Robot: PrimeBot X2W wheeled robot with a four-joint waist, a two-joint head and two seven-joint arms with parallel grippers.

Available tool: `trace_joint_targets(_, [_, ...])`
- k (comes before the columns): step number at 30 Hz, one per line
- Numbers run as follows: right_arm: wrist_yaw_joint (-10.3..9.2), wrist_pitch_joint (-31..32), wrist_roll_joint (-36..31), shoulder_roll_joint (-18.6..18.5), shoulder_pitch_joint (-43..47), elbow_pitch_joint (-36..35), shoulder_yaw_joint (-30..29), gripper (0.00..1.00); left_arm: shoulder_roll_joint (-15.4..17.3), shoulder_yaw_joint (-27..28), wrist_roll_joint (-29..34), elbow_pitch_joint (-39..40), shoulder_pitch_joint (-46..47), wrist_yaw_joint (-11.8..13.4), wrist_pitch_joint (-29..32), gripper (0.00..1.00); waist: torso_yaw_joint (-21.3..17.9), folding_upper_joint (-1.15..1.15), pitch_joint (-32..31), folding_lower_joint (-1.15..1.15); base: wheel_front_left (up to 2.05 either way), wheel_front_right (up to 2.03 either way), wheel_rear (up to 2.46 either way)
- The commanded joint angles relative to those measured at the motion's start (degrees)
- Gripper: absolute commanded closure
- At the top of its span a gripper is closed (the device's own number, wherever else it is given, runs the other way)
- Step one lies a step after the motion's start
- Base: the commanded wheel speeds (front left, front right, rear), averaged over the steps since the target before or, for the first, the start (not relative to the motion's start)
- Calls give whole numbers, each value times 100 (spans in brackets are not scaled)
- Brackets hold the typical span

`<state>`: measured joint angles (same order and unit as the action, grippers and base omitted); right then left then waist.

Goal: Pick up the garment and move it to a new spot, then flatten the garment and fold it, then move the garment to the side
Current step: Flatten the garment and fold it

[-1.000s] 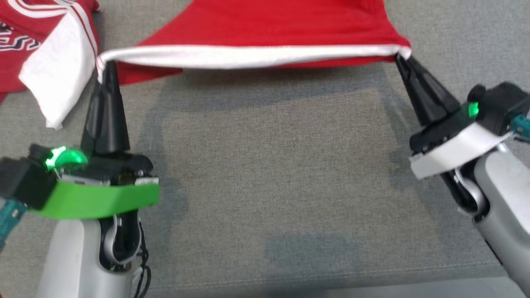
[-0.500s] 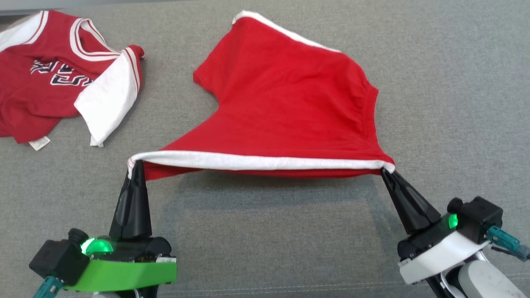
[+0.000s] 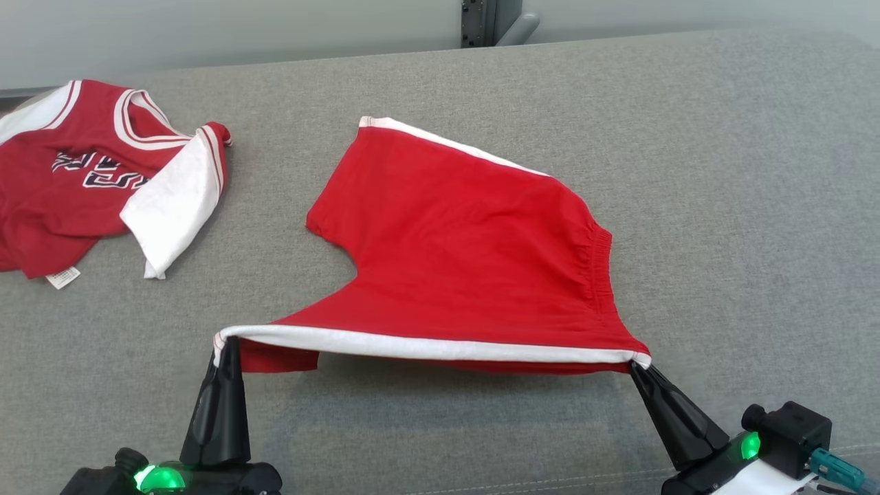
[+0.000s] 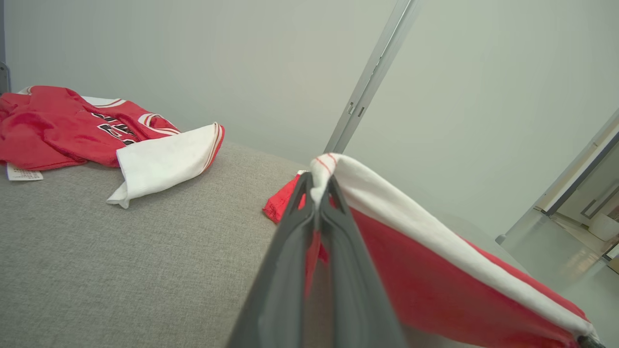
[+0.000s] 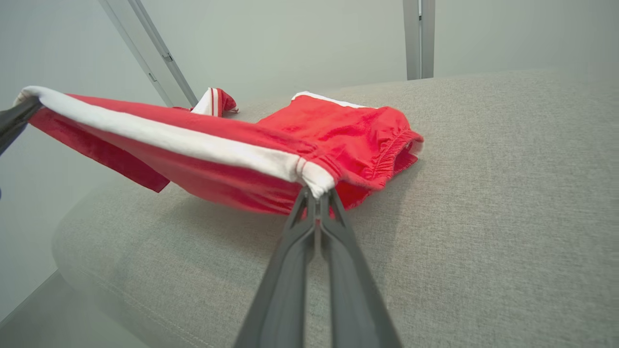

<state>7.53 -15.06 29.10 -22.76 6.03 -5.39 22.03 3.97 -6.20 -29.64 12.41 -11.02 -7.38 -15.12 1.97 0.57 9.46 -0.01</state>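
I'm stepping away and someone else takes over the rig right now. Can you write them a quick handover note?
Left hand: shut on the red shorts, at the leg end of the white-striped edge.
Right hand: shut on the waistband end.
Shorts: near edge lifted, stretched between the hands; far part rests on the grey cushion.
Red jersey lies apart, far left.
Done: shorts picked up.
Left: flatten, fold, move aside.

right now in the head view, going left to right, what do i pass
red and white jersey -> left gripper -> red shorts, held stretched by a corner at each end -> right gripper
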Motion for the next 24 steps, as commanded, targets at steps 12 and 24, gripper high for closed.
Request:
trace_joint_targets(12, [-8, -21, 249, 453, -783, 804, 22, 100, 454, -477, -60, -1272, 1577, -11, 2, 100, -116, -57, -12, 1, 0, 0, 0])
trace_joint_targets(24, [-6, -22, 181, 991, -2489, 2193, 111, 100, 985, -1417, -296, -3711, 4269, -11, 2, 100, -436, -57, 981, 1, 0, 0, 0])
